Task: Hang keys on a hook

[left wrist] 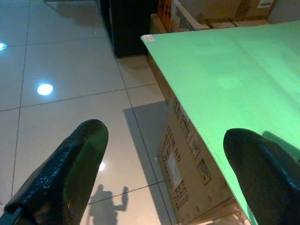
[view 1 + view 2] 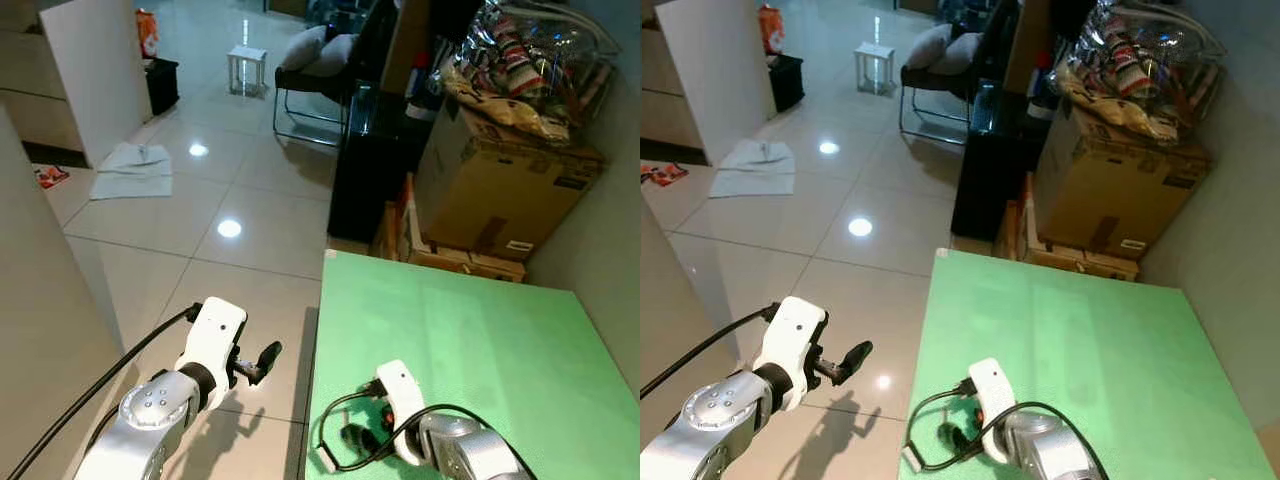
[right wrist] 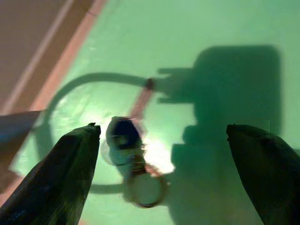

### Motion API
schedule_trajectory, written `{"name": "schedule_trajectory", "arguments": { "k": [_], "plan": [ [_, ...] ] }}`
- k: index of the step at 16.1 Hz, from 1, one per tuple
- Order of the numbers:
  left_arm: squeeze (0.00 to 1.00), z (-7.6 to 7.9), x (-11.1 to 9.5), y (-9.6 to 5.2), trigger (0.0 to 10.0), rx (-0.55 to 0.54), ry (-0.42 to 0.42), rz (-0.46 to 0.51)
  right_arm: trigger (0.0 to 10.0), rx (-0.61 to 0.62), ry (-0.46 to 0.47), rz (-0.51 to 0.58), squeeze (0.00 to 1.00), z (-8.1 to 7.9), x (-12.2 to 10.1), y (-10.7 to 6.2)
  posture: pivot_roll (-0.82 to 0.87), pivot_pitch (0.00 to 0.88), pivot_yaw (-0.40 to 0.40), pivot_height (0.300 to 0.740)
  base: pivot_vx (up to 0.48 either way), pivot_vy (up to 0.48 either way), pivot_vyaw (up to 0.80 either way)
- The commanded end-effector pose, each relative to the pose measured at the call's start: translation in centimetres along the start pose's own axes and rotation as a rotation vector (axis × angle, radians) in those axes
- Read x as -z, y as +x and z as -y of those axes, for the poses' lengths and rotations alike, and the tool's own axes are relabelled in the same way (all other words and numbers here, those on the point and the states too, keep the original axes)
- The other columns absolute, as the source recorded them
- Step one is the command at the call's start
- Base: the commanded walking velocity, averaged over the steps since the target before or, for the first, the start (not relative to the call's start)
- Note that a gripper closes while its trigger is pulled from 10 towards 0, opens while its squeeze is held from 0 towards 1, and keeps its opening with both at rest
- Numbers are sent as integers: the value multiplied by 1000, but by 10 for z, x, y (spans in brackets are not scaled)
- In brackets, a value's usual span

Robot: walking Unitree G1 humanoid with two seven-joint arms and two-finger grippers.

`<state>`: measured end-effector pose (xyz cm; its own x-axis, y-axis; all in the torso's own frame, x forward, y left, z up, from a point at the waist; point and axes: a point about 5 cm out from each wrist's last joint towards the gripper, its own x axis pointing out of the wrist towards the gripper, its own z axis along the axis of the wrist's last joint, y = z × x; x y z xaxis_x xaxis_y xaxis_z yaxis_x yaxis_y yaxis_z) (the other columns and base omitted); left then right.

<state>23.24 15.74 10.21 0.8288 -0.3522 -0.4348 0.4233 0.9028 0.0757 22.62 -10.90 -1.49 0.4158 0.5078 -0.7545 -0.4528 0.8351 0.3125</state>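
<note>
A bunch of keys point(image 3: 126, 140) lies on the green tabletop point(image 2: 480, 330) near its front left corner: a dark-headed key, a metal ring and a reddish strap, all blurred. My right gripper point(image 3: 163, 129) hovers just above them, open, with the keys between its two fingers point(image 3: 61, 173) and nearer one of them. The right wrist point(image 2: 400, 392) is over that corner, with a black cable looping beside it. My left gripper point(image 2: 262, 362) is open and holds nothing. It hangs over the tiled floor, left of the table.
The green top rests on a cardboard carton point(image 1: 183, 164). Behind the table stand a large cardboard box point(image 2: 500, 190) with bags on it, a black cabinet point(image 2: 370, 160) and a chair point(image 2: 310, 80). A cloth point(image 2: 135, 165) lies on the floor. A pale wall point(image 2: 40, 300) runs close on the left.
</note>
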Motion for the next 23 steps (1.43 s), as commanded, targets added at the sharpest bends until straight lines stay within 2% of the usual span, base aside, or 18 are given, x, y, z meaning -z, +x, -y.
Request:
{"name": "schedule_trajectory", "arguments": {
  "k": [1, 3, 5, 9, 13, 14, 15, 17, 23],
  "plan": [
    [0, 4, 0, 0, 10000, 11, 3, -3, 10000, -18, 47, -10, 1000, 2, 3, -3, 50, 42, -142, 740, 0, 0, 0],
    [0, 4, 1, 0, 10000, 12, 4, -5, 10000, -46, 62, -18, 1000, -2, 4, -2, 51, 41, -144, 740, 0, 0, 0],
    [0, 4, 1, 0, 10000, 13, 5, -6, 10000, -69, 37, -39, 1000, -7, 5, -1, 56, 35, -144, 740, 0, 0, 0],
    [0, 7, 1, 1, 10000, 25, 4, -11, 10000, -31, 17, -90, 1000, 1, 15, 0, 56, 32, -143, 740, 0, 0, 0],
    [0, 7, 2, 1, 10000, 29, 6, -11, 10000, -39, 22, -104, 1000, 0, 18, 2, 59, 29, -143, 740, 0, 0, 0],
    [0, 8, 2, 1, 10000, 30, 6, -11, 4784, -37, 23, -106, 1000, 1, 19, 2, 61, 28, -143, 740, 0, 0, 0],
    [0, 8, 2, 1, 10000, 31, 6, -11, 3412, -28, 19, -111, 1000, 3, 20, 3, 61, 27, -144, 740, 0, 0, 0],
    [0, 8, 2, 1, 10000, 31, 5, -11, 0, -25, 16, -112, 1000, 3, 21, 3, 60, 28, -144, 740, 0, 0, 0],
    [0, 10, 4, -1, 10000, 33, 3, -18, 0, -35, 8, -132, 1000, 2, 27, 7, 63, 41, -145, 740, 0, 0, 0]
  ]
}}
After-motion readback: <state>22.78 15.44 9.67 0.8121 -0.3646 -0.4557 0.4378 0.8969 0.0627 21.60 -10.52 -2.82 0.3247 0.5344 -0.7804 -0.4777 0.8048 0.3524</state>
